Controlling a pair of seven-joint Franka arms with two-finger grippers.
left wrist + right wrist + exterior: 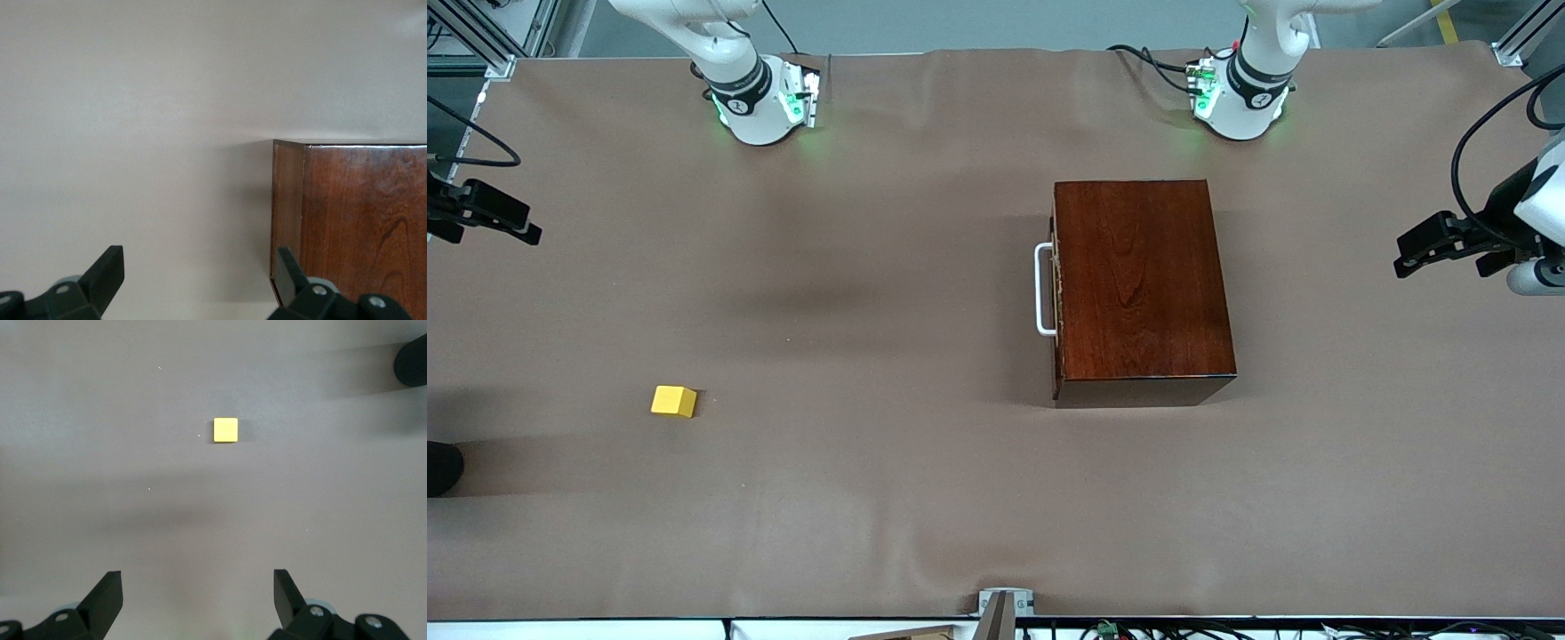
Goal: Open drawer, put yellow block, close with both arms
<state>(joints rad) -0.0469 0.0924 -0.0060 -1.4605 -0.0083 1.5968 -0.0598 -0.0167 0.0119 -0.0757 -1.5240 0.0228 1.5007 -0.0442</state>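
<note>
Your yellow block [673,401] is a small plain cube lying alone on the brown worktop [871,498] toward the right arm's end, well apart from the wooden box [1143,289]. It looks rigid and light, with flat matte faces, so a pinch across two opposite sides, centred and low, should hold it without slip. In the right wrist view the block [225,430] sits on the worktop ahead of the right gripper [198,593], roughly on its centre line and well below it. That gripper's jaws stand wide apart and hold nothing, far wider than the cube needs.

The box is glossy dark reddish-brown wood and looks heavy and stiff; its polished top would likely be slippery under the pads. Take hold at the white U-shaped bar handle [1043,290], which stands off the face of the drawer [1056,289] that looks toward the right arm's end. The drawer is shut, so you cannot see what, if anything, is inside. Pulling the handle may drag the whole box unless it is braced.

The left gripper [200,273] hangs with jaws spread wide and empty; the box's corner [288,200] lies just ahead of one finger [288,270] and below it. Both arms wait at the worktop's two ends.
</note>
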